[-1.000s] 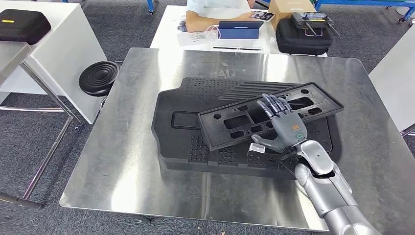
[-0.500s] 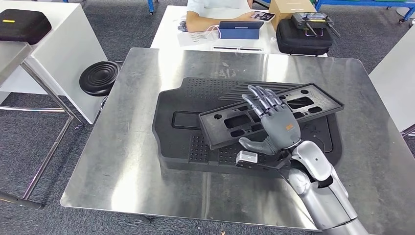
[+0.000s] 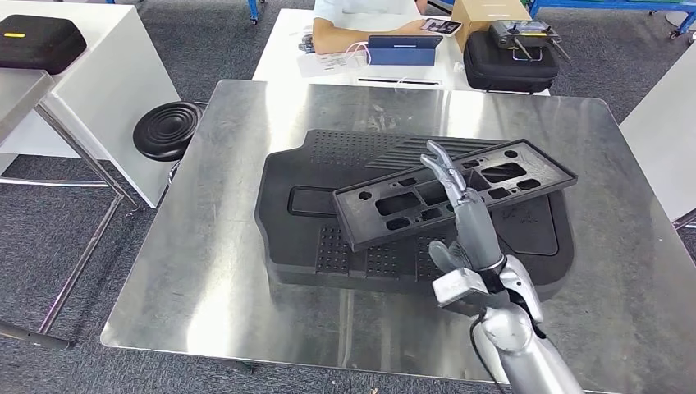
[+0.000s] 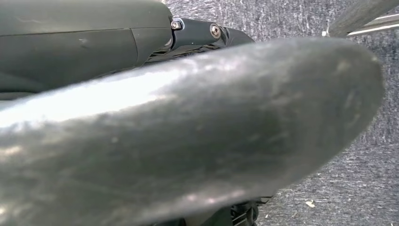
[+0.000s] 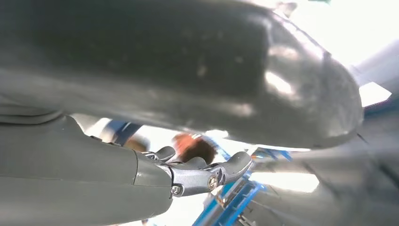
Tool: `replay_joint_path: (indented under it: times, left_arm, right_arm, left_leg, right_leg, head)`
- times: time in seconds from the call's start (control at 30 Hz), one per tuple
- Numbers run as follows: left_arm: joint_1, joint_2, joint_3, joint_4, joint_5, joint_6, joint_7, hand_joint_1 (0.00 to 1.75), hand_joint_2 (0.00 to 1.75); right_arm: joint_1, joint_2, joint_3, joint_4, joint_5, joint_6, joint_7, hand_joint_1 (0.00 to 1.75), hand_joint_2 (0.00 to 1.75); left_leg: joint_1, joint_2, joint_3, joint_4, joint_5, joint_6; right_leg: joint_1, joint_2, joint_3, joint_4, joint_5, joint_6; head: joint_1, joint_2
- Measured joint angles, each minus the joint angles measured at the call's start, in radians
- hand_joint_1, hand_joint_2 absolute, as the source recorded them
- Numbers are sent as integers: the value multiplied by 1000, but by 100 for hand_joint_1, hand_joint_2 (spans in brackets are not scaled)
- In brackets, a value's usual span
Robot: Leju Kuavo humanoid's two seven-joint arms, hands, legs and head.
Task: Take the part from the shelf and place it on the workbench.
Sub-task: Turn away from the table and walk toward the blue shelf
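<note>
Head view: one right hand (image 3: 468,222), fingers spread and holding nothing, over one slotted part (image 3: 394,215) on one mat (image 3: 295,222).

A workshop or lab. A steel table (image 3: 246,271) stands on grey carpet (image 3: 205,49). Behind it are white desks (image 3: 279,57) and black equipment cases (image 3: 509,61).

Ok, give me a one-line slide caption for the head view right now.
Right hand, fingers straight and apart, above the black slotted part lying on the black mat on the steel workbench.

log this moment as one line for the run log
right hand: open, fingers straight, above frame part | frame part: lying tilted on black mat | mat: on metal workbench
</note>
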Motion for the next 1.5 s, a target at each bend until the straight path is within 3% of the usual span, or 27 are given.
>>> replay_joint_path:
  times: [0.1, 0.2, 0.37, 0.57, 0.7, 0.87, 1.13, 1.2, 1.3, 1.33, 1.37, 1.4, 1.47, 1.5]
  left_arm:
    - [5, -4, 2, 0, 4, 6, 1, 0, 0]
    - [9, -6, 4, 0, 6, 12, 2, 0, 0]
    - [11, -7, 12, 0, 11, 14, 3, 0, 0]
    - [13, -9, 19, 0, 17, 17, 14, 0, 0]
    - [19, -9, 21, 0, 14, -4, 88, 0, 0]
    - [35, -11, 32, 0, 14, -25, 103, 0, 0]
    - [42, -13, 48, -3, 24, -38, 104, 0, 0]
    - [42, -15, 50, -3, 24, -39, 104, 0, 0]
    - [42, -17, 54, -4, 24, -39, 105, 0, 0]
    - [43, -17, 55, -4, 24, -39, 105, 0, 0]
    - [43, -18, 57, -4, 24, -39, 105, 0, 0]
    - [43, -18, 59, -4, 24, -39, 105, 0, 0]
    - [43, -20, 61, -4, 25, -39, 105, 0, 0]
    - [43, -20, 62, -5, 26, -39, 105, 0, 0]
  right_arm:
    - [92, 62, -3, -110, -163, 13, -54, 0, 0]
    - [165, 107, -3, -202, -241, 18, -83, 0, 0]
    - [221, 144, -4, -279, -299, 38, -100, 0, 0]
    - [305, 178, -8, -377, -479, 137, -168, 0, 0]
    - [375, 205, -27, -433, -489, 165, -199, 0, 0]
    - [447, 223, -69, -449, -477, 169, -217, 0, 0]
    - [487, 257, -143, -458, -496, 169, -216, 0, 0]
    - [490, 261, -154, -464, -497, 169, -216, 0, 0]
    - [493, 263, -166, -467, -497, 169, -215, 0, 0]
    - [495, 263, -170, -467, -497, 169, -215, 0, 0]
    - [496, 263, -174, -467, -497, 169, -214, 0, 0]
    - [497, 263, -177, -467, -497, 169, -213, 0, 0]
    - [497, 263, -182, -467, -494, 169, -209, 0, 0]
    - [498, 264, -184, -467, -491, 168, -207, 0, 0]
  left_leg:
    - [0, 0, 0, 0, -1, -1]
    - [0, 0, 0, -1, -1, -1]
    - [-1, 1, 2, -1, -1, 0]
    - [-1, 2, 4, -1, -3, 0]
    - [0, 2, 4, -1, -4, -1]
    - [-1, 3, 5, -1, -5, -1]
    - [-2, 4, 15, -4, -4, 16]
    - [8, 6, 28, -17, 6, 24]
    - [16, 9, 36, -23, 10, 28]
    - [17, 9, 36, -22, 9, 27]
    - [19, 8, 38, -22, 7, 24]
    - [21, 7, 42, -22, 4, 20]
    - [26, 4, 53, -20, -6, 7]
    - [25, 3, 56, -19, -13, -1]
  right_leg:
    - [0, 0, 0, 0, -2, 2]
    - [0, 0, 0, 0, -2, 2]
    - [0, 0, 2, 0, -2, 2]
    - [0, 0, 3, -1, -2, 2]
    - [0, 1, 4, -1, -3, 2]
    - [0, 2, 4, -1, -4, 3]
    - [-4, 2, 11, -7, -2, 13]
    - [0, 2, -8, 33, -23, 13]
    - [-4, 2, -101, 225, -99, 10]
    - [-7, 2, -128, 276, -114, 14]
    - [-10, 2, -137, 291, -113, 23]
    - [-14, 1, -122, 260, -96, 34]
    - [-22, -3, -44, 111, -40, 57]
    - [-23, -4, -7, 46, -21, 59]
  head:
    - [0, 0]
    - [0, 0]
    - [0, 0]
    - [0, 0]
    - [0, 0]
    - [0, 0]
    - [-1, 0]
    - [1, 0]
    - [4, 0]
    - [4, 0]
    - [4, 0]
    - [4, 0]
    - [5, 0]
    - [6, 0]
